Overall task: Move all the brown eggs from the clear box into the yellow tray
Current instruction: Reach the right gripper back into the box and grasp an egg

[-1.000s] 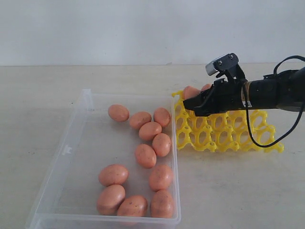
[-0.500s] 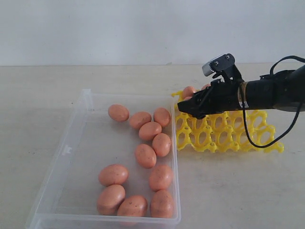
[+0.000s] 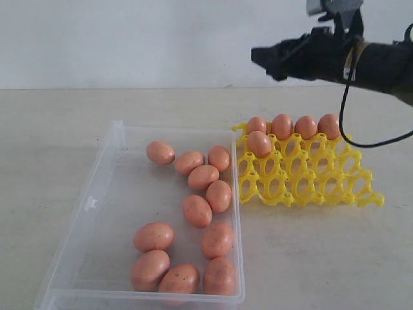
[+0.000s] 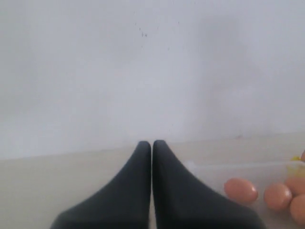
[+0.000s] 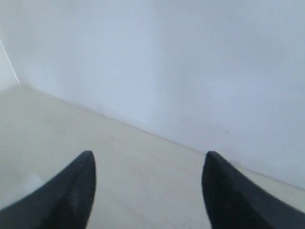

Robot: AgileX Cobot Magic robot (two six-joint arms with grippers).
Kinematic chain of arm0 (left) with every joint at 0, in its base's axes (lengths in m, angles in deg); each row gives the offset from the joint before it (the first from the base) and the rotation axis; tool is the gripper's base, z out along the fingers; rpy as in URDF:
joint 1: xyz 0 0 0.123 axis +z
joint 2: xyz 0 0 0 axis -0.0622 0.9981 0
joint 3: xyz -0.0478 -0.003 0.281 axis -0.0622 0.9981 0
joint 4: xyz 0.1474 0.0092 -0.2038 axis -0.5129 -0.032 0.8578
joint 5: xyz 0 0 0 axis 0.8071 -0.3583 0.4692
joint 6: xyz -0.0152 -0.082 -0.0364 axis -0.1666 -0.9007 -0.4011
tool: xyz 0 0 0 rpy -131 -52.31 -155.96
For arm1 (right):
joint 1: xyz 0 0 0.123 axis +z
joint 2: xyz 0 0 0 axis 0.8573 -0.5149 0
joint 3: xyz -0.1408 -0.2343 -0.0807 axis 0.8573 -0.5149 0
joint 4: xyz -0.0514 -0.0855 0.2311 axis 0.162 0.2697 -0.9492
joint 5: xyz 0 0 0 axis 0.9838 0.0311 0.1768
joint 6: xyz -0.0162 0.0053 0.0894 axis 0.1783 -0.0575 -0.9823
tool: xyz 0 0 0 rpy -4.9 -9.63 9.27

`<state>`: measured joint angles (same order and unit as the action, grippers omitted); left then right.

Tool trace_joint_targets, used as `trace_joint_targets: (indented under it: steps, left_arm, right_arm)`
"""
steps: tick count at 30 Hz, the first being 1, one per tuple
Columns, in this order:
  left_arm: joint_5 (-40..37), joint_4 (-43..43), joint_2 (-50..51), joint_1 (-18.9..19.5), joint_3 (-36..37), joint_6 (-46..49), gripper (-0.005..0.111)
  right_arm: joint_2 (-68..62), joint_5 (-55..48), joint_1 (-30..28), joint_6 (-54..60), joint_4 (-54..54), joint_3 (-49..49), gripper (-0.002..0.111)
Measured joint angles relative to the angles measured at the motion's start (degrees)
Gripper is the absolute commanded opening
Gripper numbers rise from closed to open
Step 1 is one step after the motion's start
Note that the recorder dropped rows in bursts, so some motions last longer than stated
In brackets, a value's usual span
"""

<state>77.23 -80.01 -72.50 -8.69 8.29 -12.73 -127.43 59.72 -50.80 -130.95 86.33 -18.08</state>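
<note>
Plastic lattice yellow tray (image 3: 310, 187) holds five smooth oval brown eggs (image 3: 282, 126).

Beige table (image 3: 322, 258) bearing clear box (image 3: 97, 194), yellow tray (image 3: 310, 187).

Soft, even light is filling all views; shadows are falling faint; both wrist views are showing haze and blur.

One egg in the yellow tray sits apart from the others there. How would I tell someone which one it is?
Find the yellow tray beside the clear box. Four brown eggs line its back row, farthest from the camera. The lone egg sits one row nearer, at the end next to the box, the only one in that row.
</note>
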Motion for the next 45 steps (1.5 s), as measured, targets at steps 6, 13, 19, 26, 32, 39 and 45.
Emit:
trace_joint_targets:
  steps: [6,13,19,26,32,39,45]
  left_arm:
    - [0.5,-0.2,0.0,0.0,0.0,0.2,0.001]
    - [-9.8,-0.5,0.0,0.0,0.0,0.2,0.001]
    - [0.6,-1.4,0.0,0.0,0.0,0.9,0.001]
    - [0.2,-3.5,0.0,0.0,0.0,2.4,0.001]
    - [-11.7,-3.7,0.0,0.0,0.0,1.8,0.001]
    - [-2.3,-3.5,0.0,0.0,0.0,-3.1,0.001]
    - [-16.7,-2.1,0.0,0.0,0.0,-6.7,0.001]
  right_arm:
    - [10.4,0.4,4.0,-18.1,-0.1,0.0,0.0]
    - [21.6,-7.9,15.0,-3.2,0.0,0.9,0.0]
    - [21.3,-49.2,31.6,24.6,2.9,8.8,0.0]
    - [5.1,-99.4,35.3,34.2,3.8,23.3,0.0]
    - [-3.0,-106.7,35.2,61.1,-38.7,35.9,0.0]
    - [-10.3,-110.1,35.6,80.6,-64.4,37.8,0.0]
    - [-10.9,-110.3,35.8,81.7,-65.5,37.8,0.014]
